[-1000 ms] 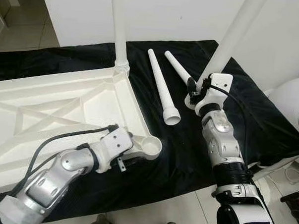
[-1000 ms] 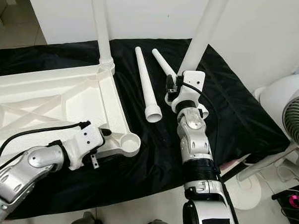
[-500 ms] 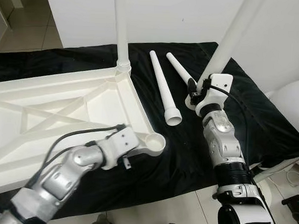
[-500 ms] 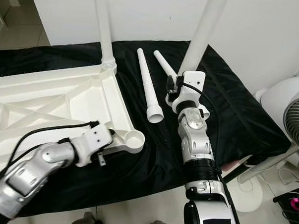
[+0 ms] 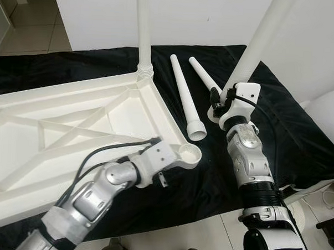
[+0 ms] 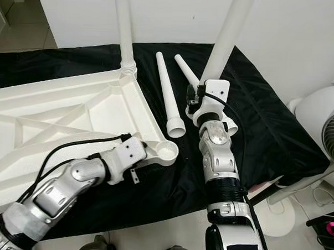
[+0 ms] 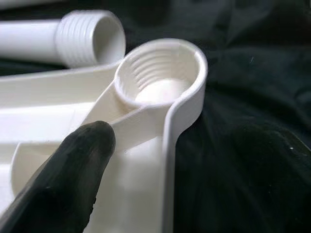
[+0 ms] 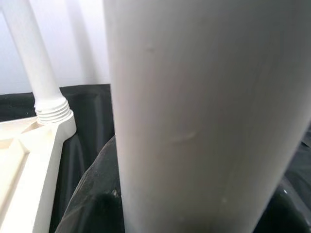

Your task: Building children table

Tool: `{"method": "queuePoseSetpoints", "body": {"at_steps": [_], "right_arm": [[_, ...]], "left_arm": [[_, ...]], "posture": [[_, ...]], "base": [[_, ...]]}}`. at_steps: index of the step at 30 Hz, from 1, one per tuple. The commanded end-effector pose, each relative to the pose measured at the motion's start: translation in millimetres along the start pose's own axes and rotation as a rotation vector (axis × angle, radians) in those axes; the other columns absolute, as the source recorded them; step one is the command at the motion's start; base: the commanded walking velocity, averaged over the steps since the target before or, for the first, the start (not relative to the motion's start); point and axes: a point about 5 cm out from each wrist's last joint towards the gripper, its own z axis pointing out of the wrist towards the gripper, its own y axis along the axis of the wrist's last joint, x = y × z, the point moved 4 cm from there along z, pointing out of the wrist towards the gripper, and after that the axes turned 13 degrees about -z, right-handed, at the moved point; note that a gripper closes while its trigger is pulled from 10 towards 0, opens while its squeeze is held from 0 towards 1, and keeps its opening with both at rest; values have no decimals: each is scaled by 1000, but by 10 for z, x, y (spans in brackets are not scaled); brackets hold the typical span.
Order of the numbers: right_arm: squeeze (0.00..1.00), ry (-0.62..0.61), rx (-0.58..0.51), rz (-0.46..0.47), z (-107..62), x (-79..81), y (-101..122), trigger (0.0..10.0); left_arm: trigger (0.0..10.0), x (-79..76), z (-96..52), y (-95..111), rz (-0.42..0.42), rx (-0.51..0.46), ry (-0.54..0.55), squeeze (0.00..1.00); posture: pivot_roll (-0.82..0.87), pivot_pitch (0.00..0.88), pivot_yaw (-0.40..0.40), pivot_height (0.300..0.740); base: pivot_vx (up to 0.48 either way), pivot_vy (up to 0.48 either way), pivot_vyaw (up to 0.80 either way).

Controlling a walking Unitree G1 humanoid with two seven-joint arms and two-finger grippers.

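The white table top lies upside down on a black cloth. One leg stands screwed into its far right corner. The near right corner ends in a threaded socket, also seen close up as the socket. My left gripper is shut on the table top's rim just behind that socket, one black finger pressing inside the frame. My right gripper is shut on a second leg, held upright over the cloth right of the socket. Two loose legs lie between.
A white fan stands on the floor at the right, beside the cloth's edge. A white wall runs behind the cloth. Tiled floor shows in front. The loose leg's threaded end lies close to the socket.
The table top has slid to the right with my left gripper on its rim, bringing the socket corner closer to the upright held leg. My right arm has stayed put.
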Motion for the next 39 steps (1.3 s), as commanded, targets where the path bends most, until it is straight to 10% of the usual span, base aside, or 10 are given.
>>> {"method": "queuePoseSetpoints", "body": {"at_steps": [1, 12, 20, 39], "right_arm": [[0, 21, 4, -11, -23, 37, -8, 10000], [0, 76, 19, 7, -96, 153, -61, 10000], [0, 258, -73, -31, -262, 453, 24, 10000], [0, 441, -85, -65, -584, 659, -52, 10000]], "left_arm": [[10000, 3, 50, 49, 13, -10, 21, 0], [10000, 173, 62, 260, -46, -115, 158, 0], [10000, 433, -191, 649, -133, -280, 220, 0], [10000, 534, -479, 264, -146, -197, 299, 0]], "posture": [[-53, 48, 7, 740], [-52, 48, 9, 740], [-39, 34, 2, 740], [-37, 21, -12, 740]], "base": [[0, 0, 0], [0, 0, 0], [0, 0, 0], [0, 0, 0]]}}
